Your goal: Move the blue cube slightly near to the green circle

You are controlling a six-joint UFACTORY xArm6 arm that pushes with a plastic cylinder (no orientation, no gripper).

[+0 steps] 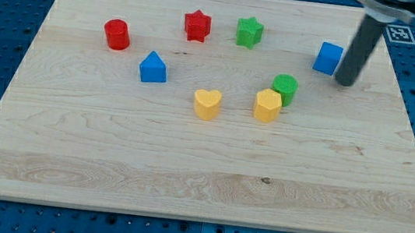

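The blue cube (328, 58) sits on the wooden board (186, 169) at the view's upper right. The green circle (285, 88), a short cylinder, stands below and to the left of it, touching a yellow hexagon block (267, 106). My tip (345, 83) rests on the board just right of the blue cube and slightly below it, close to or touching its right side. The dark rod rises from the tip toward the view's top right.
A green star (249, 32) and a red star (197, 26) lie near the view's top centre. A red cylinder (116, 34) and a blue house-shaped block (153, 68) are at the left. A yellow heart (207, 103) lies at centre.
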